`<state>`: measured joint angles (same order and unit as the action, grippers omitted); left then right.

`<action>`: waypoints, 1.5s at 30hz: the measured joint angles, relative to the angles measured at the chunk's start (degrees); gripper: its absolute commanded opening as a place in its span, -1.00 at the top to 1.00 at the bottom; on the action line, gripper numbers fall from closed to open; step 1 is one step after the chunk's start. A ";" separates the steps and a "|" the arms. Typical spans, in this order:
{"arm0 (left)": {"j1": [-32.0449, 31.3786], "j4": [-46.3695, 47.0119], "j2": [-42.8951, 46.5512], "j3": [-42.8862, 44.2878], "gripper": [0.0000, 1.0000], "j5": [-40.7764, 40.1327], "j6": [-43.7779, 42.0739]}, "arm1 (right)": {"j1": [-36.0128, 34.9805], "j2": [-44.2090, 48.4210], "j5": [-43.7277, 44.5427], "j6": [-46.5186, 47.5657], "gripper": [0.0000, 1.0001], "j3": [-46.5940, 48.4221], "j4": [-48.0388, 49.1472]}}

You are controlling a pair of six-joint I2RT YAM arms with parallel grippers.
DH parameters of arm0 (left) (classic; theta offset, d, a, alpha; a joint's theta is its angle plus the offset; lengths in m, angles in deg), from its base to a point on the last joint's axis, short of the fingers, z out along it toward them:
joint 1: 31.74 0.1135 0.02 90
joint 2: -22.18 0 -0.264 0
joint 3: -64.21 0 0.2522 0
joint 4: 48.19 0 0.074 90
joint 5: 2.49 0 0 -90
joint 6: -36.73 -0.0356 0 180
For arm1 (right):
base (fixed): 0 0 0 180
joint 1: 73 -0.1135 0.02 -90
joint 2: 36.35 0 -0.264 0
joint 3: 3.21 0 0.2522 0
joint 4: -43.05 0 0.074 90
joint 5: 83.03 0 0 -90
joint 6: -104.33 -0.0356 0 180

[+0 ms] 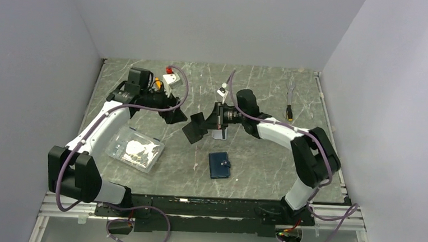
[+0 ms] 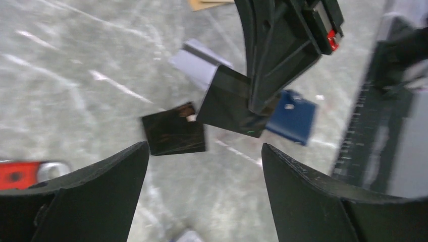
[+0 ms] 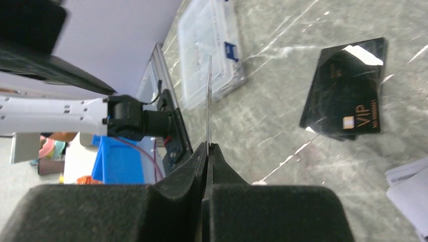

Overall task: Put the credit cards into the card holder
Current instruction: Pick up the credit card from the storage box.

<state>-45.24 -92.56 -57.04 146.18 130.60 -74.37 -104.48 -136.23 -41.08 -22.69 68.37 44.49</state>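
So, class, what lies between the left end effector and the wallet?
A black card on the table, and beyond it the right end effector gripping another card; the left wrist view shows both.

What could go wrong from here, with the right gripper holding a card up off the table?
1. The wallet looks folded shut, so the card has no pocket to enter until it is opened.
2. The right gripper pinches the card by one edge only, so it could twist or slip on contact.
3. The open left gripper hangs close to the right one, so the two might collide.
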 measured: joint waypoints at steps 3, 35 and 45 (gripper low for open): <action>0.35 2.29 0.02 -3.69 -0.72 7.65 5.53 | -0.15 5.14 -0.76 -0.02 1.00 -3.10 0.87; 1.01 4.31 -4.68 -4.17 0.13 32.70 12.00 | -1.20 9.03 -7.08 -5.22 1.00 -5.33 9.81; -2.01 0.37 -4.66 -3.85 -0.09 23.47 8.37 | 2.62 18.97 -0.24 -1.92 1.00 -10.80 1.77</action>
<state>-47.25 -92.19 -61.70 142.33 154.08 -66.00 -101.86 -117.26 -41.32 -24.61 57.57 46.26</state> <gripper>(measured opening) 0.549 0.009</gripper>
